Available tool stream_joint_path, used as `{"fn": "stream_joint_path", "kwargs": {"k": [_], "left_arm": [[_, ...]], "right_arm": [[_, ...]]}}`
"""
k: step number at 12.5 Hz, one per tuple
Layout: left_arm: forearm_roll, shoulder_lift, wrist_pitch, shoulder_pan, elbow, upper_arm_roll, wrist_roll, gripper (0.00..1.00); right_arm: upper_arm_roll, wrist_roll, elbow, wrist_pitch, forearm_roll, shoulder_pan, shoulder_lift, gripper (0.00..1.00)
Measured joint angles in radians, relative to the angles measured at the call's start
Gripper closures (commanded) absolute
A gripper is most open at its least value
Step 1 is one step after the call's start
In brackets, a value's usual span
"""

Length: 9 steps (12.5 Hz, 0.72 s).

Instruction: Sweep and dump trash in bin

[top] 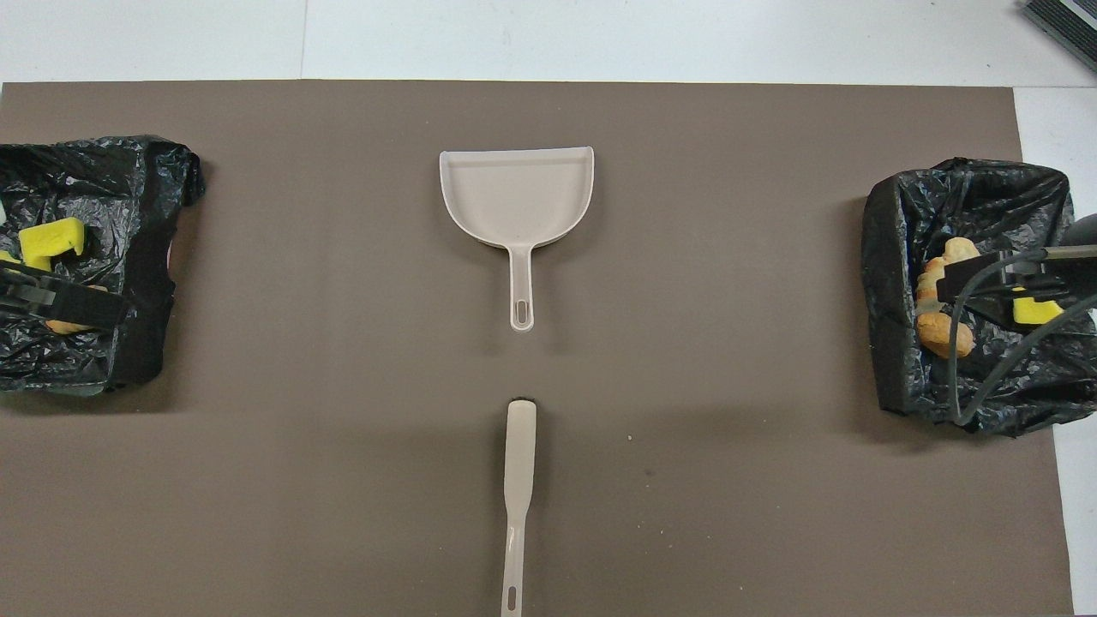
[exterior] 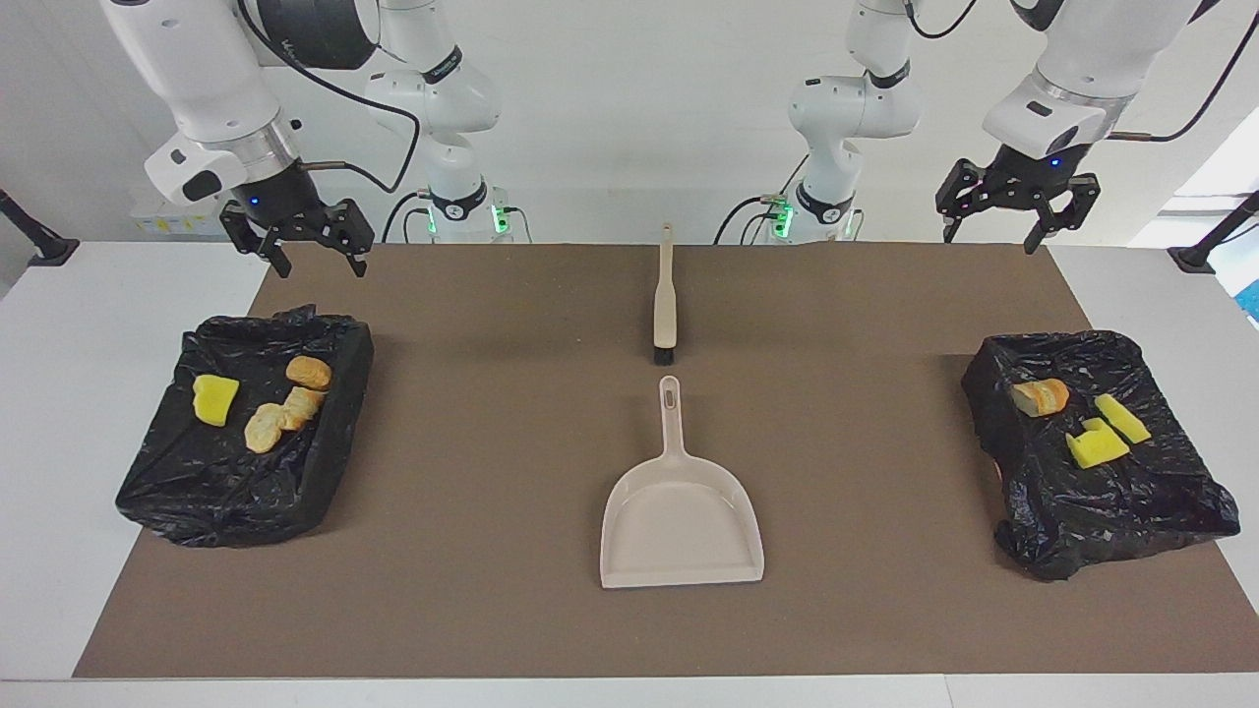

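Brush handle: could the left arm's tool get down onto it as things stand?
Probably yes. The brush lies alone on the mat, its handle toward the robots and nothing on or beside it; the dustpan lies apart. The left tool is open, raised near its own end of the table.
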Motion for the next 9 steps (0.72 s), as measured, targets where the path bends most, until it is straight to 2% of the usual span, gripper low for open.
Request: {"fn": "stream_joint_path", "kwargs": {"k": [2,9], "left_arm": [[-0.001,0.024,-0.027,0.000,0.039,-0.004,0.000,0.00],[-0.001,0.024,-0.027,0.008,0.036,-0.004,-0.054,0.00]], "right_arm": [[0.000,0.000,0.000,0.000,0.000,0.000,0.000,0.00],[0.000,0.000,0.000,0.000,0.000,0.000,0.000,0.00]]}}
